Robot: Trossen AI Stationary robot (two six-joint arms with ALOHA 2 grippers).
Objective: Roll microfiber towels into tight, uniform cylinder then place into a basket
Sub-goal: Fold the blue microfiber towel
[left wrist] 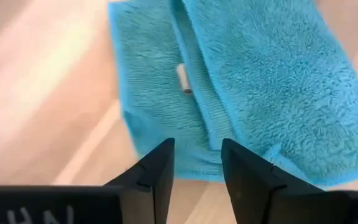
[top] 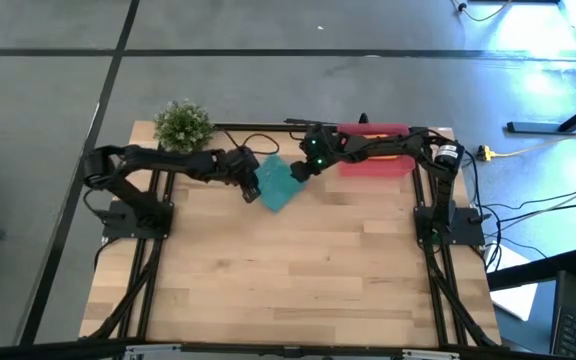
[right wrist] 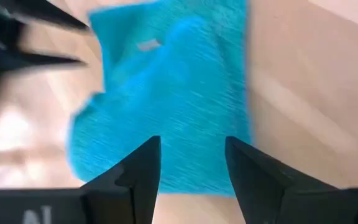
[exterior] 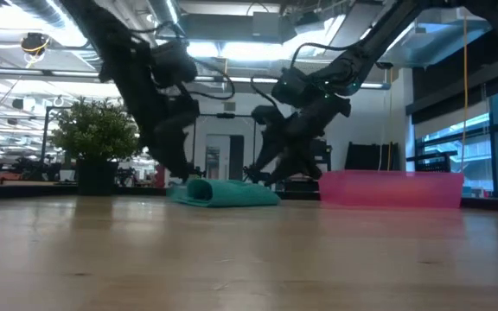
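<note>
From above, we see the teal towel [top: 279,185] lying partly folded on the wooden table [top: 298,270], near the table's far edge and roughly midway between the two arms. The left hand [top: 252,189] sits at the towel's left edge, and the right hand [top: 298,171] sits over its upper right corner, so the two hands flank the cloth closely.

In the left wrist view, the left hand [left wrist: 197,177] has its two dark fingers [left wrist: 157,174] apart, with a clear gap between them and nothing in it; the hand is open above the hem of the towel [left wrist: 241,87]. A small pale tag [left wrist: 183,78] lies along a fold line in the cloth.

In the right wrist view, the right hand [right wrist: 191,174] also shows its fingers [right wrist: 142,171] spread with an empty gap, open just above the towel [right wrist: 166,106]. The other arm's dark fingers show as a blur beside the cloth.

The pinkish-red basket [top: 376,165] stands to the right of the towel at the table's far right corner, partly covered by the right arm; a strip of orange shows at its rim, but we cannot tell what it is.

At table height, the towel [exterior: 223,193] appears as a low, smooth fold curled into an open loop at its left end, resting flat on the table, with the basket [exterior: 392,188] apart from it to the right. A small green plant [top: 183,125] stands at the far left corner.
</note>
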